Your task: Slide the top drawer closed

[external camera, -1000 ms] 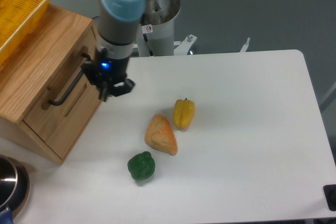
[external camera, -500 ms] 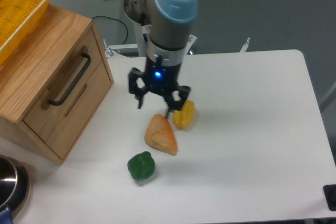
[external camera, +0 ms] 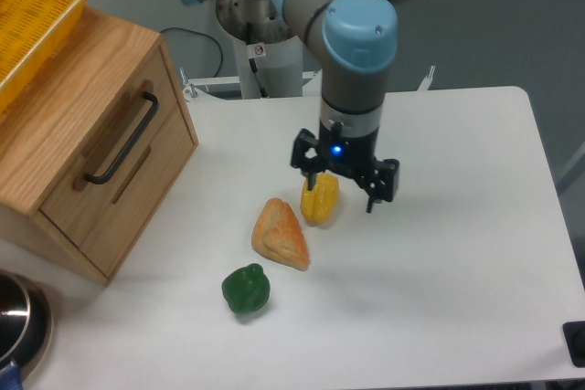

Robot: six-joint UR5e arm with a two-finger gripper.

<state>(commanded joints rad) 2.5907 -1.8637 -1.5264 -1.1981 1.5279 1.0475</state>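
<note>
Basket (external camera: 32,15), yellow mesh, sits atop the cabinet at far left. Beneath it the top drawer (external camera: 119,148) lies flush with the cabinet front. On the bench (external camera: 439,253): green pepper (external camera: 245,289), bread (external camera: 280,235), yellow pepper (external camera: 319,200). Over that last one hangs the pincer (external camera: 343,191), fingers apart, holding nothing.

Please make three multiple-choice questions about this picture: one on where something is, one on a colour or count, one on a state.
1. Where is the gripper?
A. over the table, above the yellow pepper
B. on the drawer handle
C. inside the basket

2. How many food items lie on the table?
A. one
B. three
C. five

3. How is the top drawer?
A. pulled far out
B. removed
C. pushed in, front flush with the cabinet

Answers: 1 A, its fingers are well above the pepper. 2 B, the yellow pepper, the bread piece and the green pepper. 3 C, no gap shows around its front.
</note>
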